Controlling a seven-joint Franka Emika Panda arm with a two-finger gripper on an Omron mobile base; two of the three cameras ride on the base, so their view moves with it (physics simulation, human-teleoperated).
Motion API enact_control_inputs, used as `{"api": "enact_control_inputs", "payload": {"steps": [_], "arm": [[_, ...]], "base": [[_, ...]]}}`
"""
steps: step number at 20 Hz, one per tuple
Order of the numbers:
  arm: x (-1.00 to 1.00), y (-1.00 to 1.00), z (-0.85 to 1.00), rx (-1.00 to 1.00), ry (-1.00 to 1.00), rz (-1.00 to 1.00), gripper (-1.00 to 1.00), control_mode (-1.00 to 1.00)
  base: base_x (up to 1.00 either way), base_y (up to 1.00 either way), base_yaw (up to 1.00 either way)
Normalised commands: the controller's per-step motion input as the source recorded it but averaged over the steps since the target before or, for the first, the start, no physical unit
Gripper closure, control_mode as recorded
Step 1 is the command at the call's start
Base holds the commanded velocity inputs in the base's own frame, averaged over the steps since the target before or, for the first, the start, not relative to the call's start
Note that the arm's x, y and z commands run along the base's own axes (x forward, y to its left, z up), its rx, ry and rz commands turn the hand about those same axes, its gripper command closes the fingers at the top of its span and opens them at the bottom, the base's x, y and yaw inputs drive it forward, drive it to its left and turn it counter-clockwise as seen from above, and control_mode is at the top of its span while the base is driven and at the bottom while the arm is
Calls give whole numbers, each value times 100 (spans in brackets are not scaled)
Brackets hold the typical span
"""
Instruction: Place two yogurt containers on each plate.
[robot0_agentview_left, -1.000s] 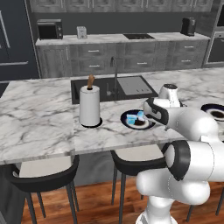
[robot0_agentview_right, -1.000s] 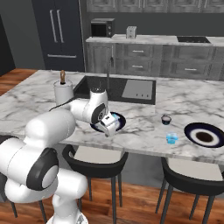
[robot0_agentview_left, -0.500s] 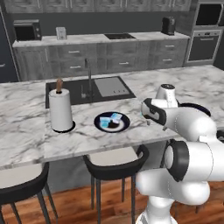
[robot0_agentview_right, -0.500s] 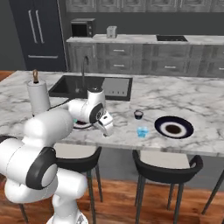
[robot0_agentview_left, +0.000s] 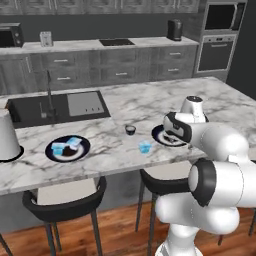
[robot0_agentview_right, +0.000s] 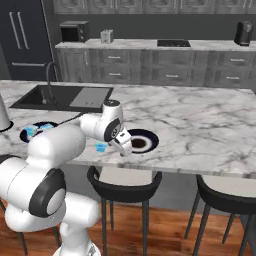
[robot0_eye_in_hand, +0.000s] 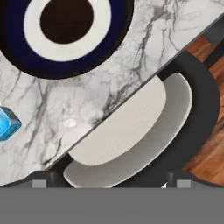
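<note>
Marble counter (robot0_agentview_left: 125, 107) carries two loose yogurt cups (robot0_agentview_left: 145, 147) beside the empty plate (robot0_agentview_right: 141, 141); they look light and stiff, best pinched across their sides; gripper (robot0_agentview_right: 126, 148) gapes wide, empty

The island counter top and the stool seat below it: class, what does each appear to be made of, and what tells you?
Counter top: probably polished marble or a marble-look stone, white with grey veins. Stool seat: a pale, matt cushion, perhaps fabric or leatherette, in a dark shell; the render leaves this open.

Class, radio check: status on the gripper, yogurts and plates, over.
Gripper open, empty. Left plate holds two yogurts. Right plate bare; two loose yogurts beside it. Path clear.
</note>
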Motion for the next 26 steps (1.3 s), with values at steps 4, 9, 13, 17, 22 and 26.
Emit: {"api": "enact_control_inputs", "payload": {"steps": [4,9,13,17,22,26], "arm": [[0,0,0,0,0,0,-100,100],[0,0,0,0,0,0,-100,100],[0,0,0,0,0,0,-100,100],[0,0,0,0,0,0,-100,100],[0,0,0,0,0,0,-100,100],[0,0,0,0,0,0,-100,100]], "base": [[31,-68,4],[72,-22,4],[90,0,0],[73,-6,5],[49,-1,3],[0,0,0]]}}
